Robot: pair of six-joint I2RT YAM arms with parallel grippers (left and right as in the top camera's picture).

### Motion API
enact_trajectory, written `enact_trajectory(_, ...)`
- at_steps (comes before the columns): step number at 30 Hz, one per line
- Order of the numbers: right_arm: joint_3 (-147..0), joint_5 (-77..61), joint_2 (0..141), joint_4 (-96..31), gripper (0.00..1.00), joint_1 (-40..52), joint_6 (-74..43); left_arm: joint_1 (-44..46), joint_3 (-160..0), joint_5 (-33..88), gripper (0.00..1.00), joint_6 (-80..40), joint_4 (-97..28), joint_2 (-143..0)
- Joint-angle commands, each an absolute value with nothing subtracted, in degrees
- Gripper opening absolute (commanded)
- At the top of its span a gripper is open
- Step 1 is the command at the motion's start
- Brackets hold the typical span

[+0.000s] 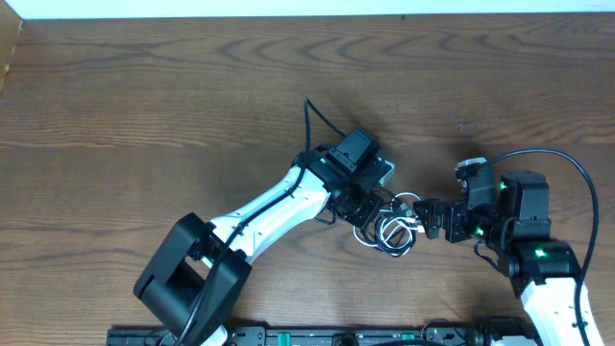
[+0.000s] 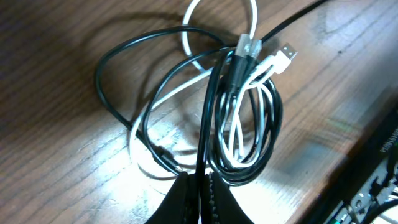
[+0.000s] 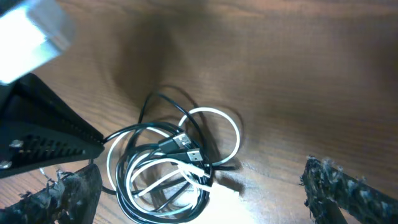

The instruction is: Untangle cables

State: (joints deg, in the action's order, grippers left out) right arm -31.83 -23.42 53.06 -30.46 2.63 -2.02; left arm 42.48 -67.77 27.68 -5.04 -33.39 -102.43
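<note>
A: Surface & room, quick?
B: Dark brown wood-grain table (image 1: 144, 96). Pale strip along the far edge, prob. a wall (image 1: 288, 8). Black rail (image 1: 317, 336) w/ green lights along the near edge.

A: Counts?
B: 2 arms, 2 grippers. The cables (image 1: 394, 229) make 1 tangle on the table, approx. mid-table, btwn the two grippers. 1 white cord (image 2: 186, 34). The black loops are several, but I can't tell how many separate cords they are in the knot. 3 plugs are clear in the left wrist view: white plug (image 2: 283, 59) w/ metal tip, and two dark plugs (image 2: 245, 46) just beside it.

A: Left tool?
B: The left gripper (image 2: 200, 186) is pressed together, pinching a black strand (image 2: 205, 124) that runs up into the tangle.

A: Right?
B: The right gripper (image 1: 430, 219) is spread wide, just right of the tangle. In its own view the fingers (image 3: 68, 193) sit either side of the coils. Can't tell if they touch.
</note>
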Motion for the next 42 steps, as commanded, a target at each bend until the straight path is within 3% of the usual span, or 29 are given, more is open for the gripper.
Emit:
enact_trajectory(1, -32.9, -24.6, 55.0, -30.6, 0.99, 2.3, -3.2, 42.5, -67.5, 29.9, 0.08, -3.7, -33.6, -102.2)
enact_trajectory(6, -32.9, -27.0, 59.9, -30.6, 0.99, 2.3, -3.2, 42.5, -67.5, 30.7, 0.08, -3.7, -33.6, -102.2)
enact_trajectory(10, -32.9, -27.2, 62.6, -30.6, 0.99, 2.3, -3.2, 42.5, -67.5, 30.7, 0.36, -3.7, -33.6, -102.2)
enact_trajectory(14, -32.9, -27.2, 64.4, -30.6, 0.99, 2.3, -3.2, 42.5, -67.5, 30.7, 0.48, -3.7, -33.6, -102.2)
enact_trajectory(22, -32.9, -27.2, 65.2, -30.6, 0.99, 2.3, -3.2, 42.5, -66.5, 30.7, 0.48, -3.7, -33.6, -102.2)
enact_trajectory(26, -32.9, -27.1, 65.2, -30.4, 0.99, 2.3, -3.2, 43.6, -65.9, 31.0, 0.30, -4.3, -33.3, -102.2)
enact_trajectory(33, -32.9, -26.9, 65.2, -30.5, 0.99, 2.3, -3.2, 46.6, -64.5, 30.0, 0.37, -4.4, -28.3, -102.9)
enact_trajectory(38, -32.9, -26.9, 65.2, -30.5, 0.99, 2.3, -4.2, 48.4, -63.2, 19.2, 0.41, -7.8, -27.3, -103.0)
enact_trajectory(42, -32.9, -26.9, 65.2, -30.5, 0.99, 2.3, -4.2, 48.6, -63.0, 17.3, 0.43, -8.5, -27.1, -103.0)
